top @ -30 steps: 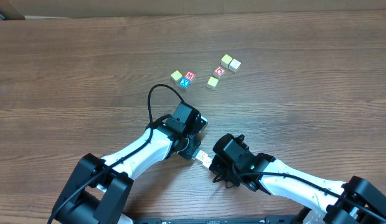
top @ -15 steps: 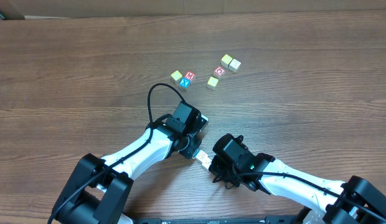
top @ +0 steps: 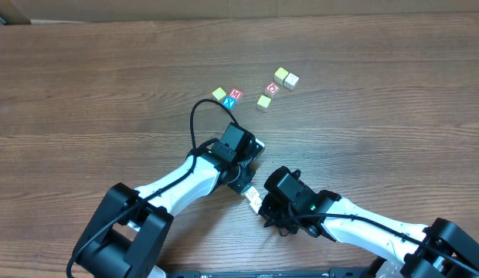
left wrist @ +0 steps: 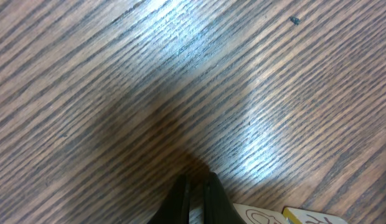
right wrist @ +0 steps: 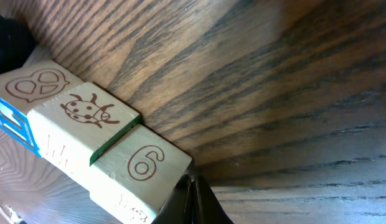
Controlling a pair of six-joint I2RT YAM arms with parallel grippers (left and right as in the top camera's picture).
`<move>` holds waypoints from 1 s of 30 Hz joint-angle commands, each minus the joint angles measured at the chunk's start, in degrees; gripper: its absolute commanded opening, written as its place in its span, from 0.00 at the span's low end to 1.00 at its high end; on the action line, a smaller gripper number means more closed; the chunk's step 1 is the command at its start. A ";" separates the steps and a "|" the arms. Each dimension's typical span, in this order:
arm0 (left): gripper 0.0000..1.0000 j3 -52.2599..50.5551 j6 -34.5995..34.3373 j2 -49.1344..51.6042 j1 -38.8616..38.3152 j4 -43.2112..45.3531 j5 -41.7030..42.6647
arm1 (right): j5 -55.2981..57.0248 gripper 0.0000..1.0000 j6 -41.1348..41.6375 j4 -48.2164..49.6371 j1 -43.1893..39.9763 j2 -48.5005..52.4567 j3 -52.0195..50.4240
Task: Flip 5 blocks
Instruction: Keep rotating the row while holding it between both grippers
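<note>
Several blocks lie in a loose cluster at the far middle of the table: three yellow ones (top: 219, 94), a red one (top: 235, 93) touching a blue one (top: 229, 102), another red one, and a cream one (top: 291, 80). Closer in, a short row of pale blocks (top: 253, 196) sits between both grippers. The right wrist view shows that row: a pretzel face (right wrist: 37, 87), a ladybug face (right wrist: 87, 112) and a "6" face (right wrist: 143, 163). My right gripper (right wrist: 192, 179) is shut and empty, its tip at the "6" block's corner. My left gripper (left wrist: 196, 180) is shut, empty, just left of a cream block (left wrist: 264, 216).
Brown wooden table (top: 85, 85) with bare surface to the left and right of the far cluster. A black cable (top: 199, 116) loops up from the left wrist. Both arms cross the near edge of the table.
The left arm has shifted slightly up and to the right, its cable loop following. The right arm and the far blocks have not moved.
</note>
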 commanded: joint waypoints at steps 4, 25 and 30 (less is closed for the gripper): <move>0.04 -1.97 0.31 4.31 -1.20 -0.63 1.79 | 0.07 0.04 -0.37 1.18 0.33 -0.02 0.22; 0.04 -1.97 3.76 4.42 -1.20 1.05 0.11 | -0.59 0.04 4.00 0.28 0.48 -0.02 0.22; 0.04 -1.97 4.61 4.42 -1.20 1.25 0.09 | -0.22 0.04 4.59 0.31 1.57 -0.02 0.22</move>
